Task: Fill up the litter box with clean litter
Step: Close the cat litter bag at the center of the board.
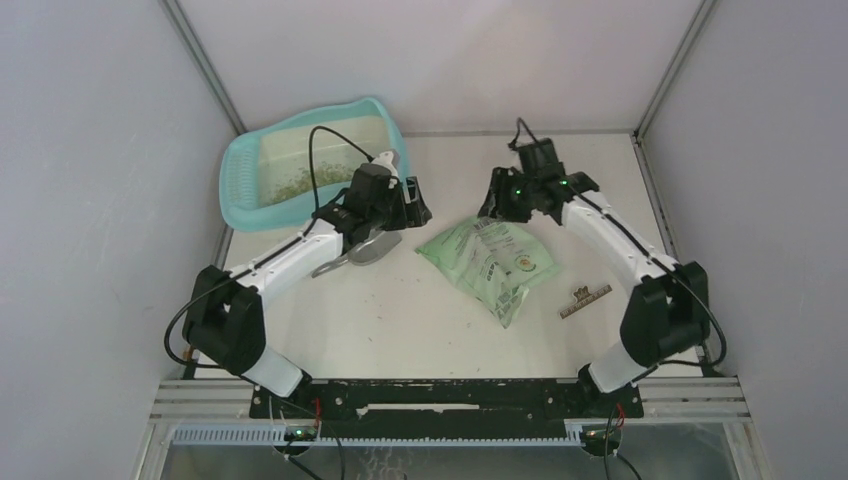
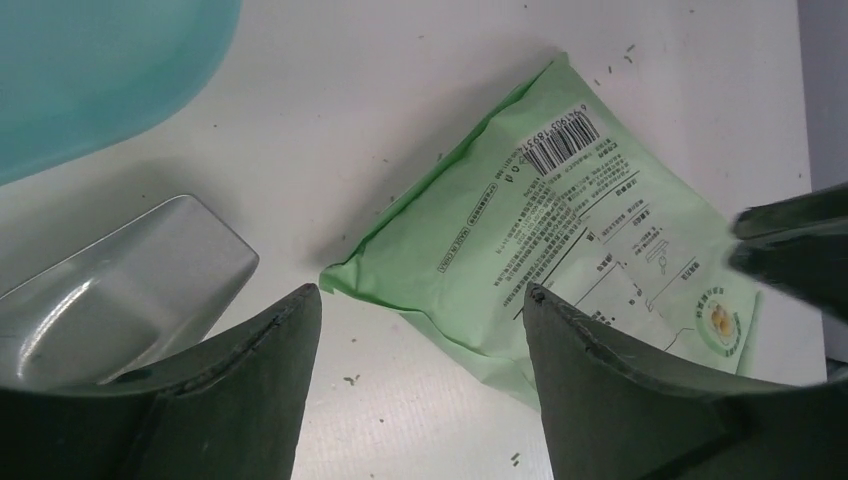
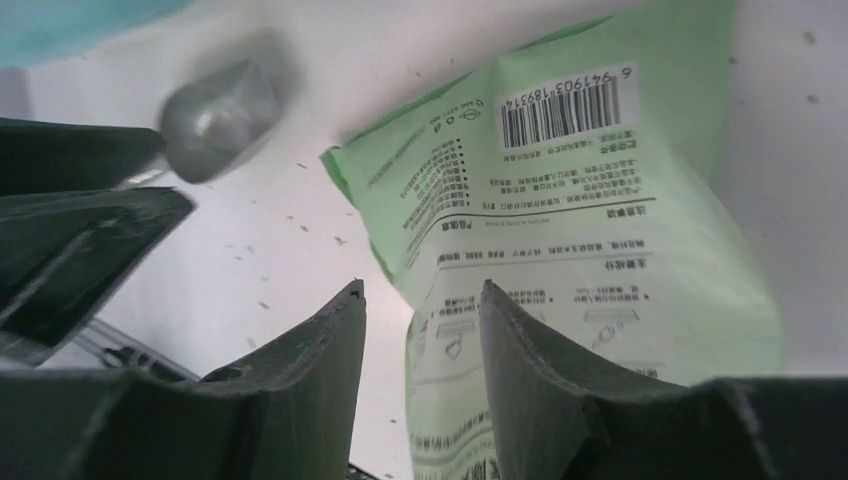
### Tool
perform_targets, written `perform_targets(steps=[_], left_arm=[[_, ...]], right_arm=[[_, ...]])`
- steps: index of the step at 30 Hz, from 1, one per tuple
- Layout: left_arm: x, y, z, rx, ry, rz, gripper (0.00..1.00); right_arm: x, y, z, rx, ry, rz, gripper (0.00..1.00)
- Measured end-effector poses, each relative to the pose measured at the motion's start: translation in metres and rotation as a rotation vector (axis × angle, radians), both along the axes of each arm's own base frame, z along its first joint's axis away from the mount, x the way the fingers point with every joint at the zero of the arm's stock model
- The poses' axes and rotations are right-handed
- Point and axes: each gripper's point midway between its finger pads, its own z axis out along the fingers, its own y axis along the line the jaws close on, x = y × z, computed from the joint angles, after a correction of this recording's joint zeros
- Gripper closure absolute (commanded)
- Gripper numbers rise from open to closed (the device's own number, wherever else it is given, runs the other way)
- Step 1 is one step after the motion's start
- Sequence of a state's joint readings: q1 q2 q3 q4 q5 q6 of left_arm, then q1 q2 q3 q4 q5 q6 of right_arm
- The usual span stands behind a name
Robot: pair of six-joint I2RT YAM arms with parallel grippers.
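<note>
Bright even light, soft shadows; right wrist view blurred, esp. scoop (image 3: 215, 120).

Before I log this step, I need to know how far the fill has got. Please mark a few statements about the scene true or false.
1. The litter box already holds some litter. True.
2. The green bag stands upright inside the litter box. False: it lies flat on the table, between the two arms.
3. The left tool grips the metal scoop. False: its jaws stand open with nothing between them, and the scoop lies on the table beside it.
4. A clip lies on the table on the right arm's side of the bag. True.
</note>
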State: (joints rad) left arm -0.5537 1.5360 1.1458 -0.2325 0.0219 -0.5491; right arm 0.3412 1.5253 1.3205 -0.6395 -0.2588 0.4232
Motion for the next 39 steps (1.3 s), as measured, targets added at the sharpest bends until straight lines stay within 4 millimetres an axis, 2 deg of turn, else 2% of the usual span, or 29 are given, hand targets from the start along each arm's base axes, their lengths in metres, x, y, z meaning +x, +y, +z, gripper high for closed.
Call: perform_targets(steps=[2, 5, 9, 11, 16, 20, 24, 25, 27, 30, 32, 35, 39], left_arm=[[0.0, 0.0, -0.001, -0.001, -0.001, -0.001, 0.23], [0.0, -0.003, -0.004, -0.013, -0.01, -0.007, 0.23], [-0.01, 0.003, -0.029, 0.005, 0.033, -0.005, 0.24], [-0.017, 0.006, -0.041, 0.016, 0.058, -0.005, 0.24], [-0.028, 0.011, -0.045, 0.016, 0.066, -0.003, 0.25], [-0.03, 0.011, -0.035, 0.002, 0.041, -0.006, 0.25], [-0.03, 0.009, -0.032, -0.002, 0.035, -0.009, 0.25], [-0.031, 0.009, -0.033, 0.001, 0.038, -0.011, 0.25], [-0.031, 0.008, -0.033, 0.002, 0.039, -0.013, 0.25], [-0.029, 0.004, -0.032, 0.005, 0.044, -0.018, 0.25], [-0.027, 0.002, -0.03, 0.004, 0.041, -0.018, 0.24], [-0.026, 0.004, -0.031, 0.01, 0.039, -0.011, 0.22], [-0.025, 0.011, -0.031, 0.033, 0.034, 0.019, 0.2]], right_arm=[[0.001, 0.01, -0.018, -0.05, 0.021, 0.036, 0.52], [-0.009, 0.019, -0.057, -0.136, 0.079, 0.091, 0.53], [-0.051, 0.016, -0.108, -0.223, 0.173, 0.145, 0.54], [-0.083, 0.01, -0.133, -0.281, 0.212, 0.176, 0.55], [-0.116, 0.004, -0.147, -0.309, 0.208, 0.2, 0.54], [-0.129, -0.002, -0.14, -0.308, 0.19, 0.194, 0.49], [-0.134, -0.007, -0.11, -0.284, 0.136, 0.188, 0.48], [-0.135, -0.007, -0.098, -0.273, 0.115, 0.186, 0.5], [-0.13, -0.004, -0.069, -0.242, 0.057, 0.183, 0.62], [-0.112, 0.009, -0.023, -0.19, -0.045, 0.186, 0.77], [-0.102, 0.018, -0.004, -0.163, -0.081, 0.193, 0.82], [-0.094, 0.032, -0.007, -0.143, -0.07, 0.221, 0.88], [-0.089, 0.045, -0.05, -0.177, 0.047, 0.257, 0.91]])
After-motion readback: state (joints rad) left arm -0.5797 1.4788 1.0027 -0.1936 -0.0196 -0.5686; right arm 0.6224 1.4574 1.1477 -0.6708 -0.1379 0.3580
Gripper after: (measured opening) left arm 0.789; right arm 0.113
